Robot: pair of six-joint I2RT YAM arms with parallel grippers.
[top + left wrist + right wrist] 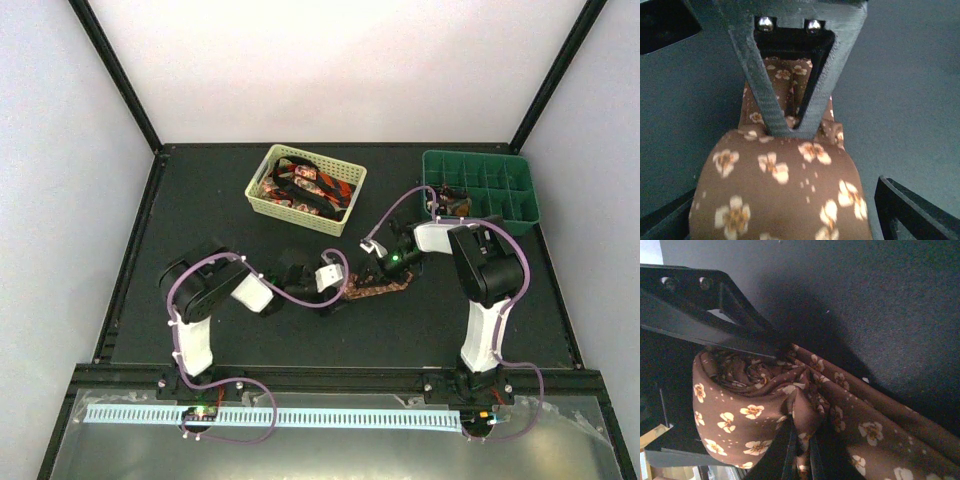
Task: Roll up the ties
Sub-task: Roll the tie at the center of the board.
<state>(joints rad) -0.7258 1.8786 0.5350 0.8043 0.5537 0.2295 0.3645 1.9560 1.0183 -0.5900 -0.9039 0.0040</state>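
On the dark table, between the two arms, lies the brown tie, printed with small pale flowers. One end of it is wound into a loose, thick rolled end, and the rest runs away flat across the table as a long strip.

The right gripper has the rolled end between its jaws. The upper finger lies against the top of the coil and the lower one presses into the fabric from beneath, so the jaws stand part-way apart, as wide as the roll, and grip it.

The left gripper sits on the same tie just beside it. One finger is an open V-shaped frame whose tip lies on the cloth; the other is opposite, mostly hidden by the tie. Folded fabric shows through the gap above the tip, and a rounded bulge of tie fills the near part of that view.

Farther back on the table, well apart from the grippers, the red-and-black ties lie heaped in the yellow basket. The green tray stands at the far right corner.
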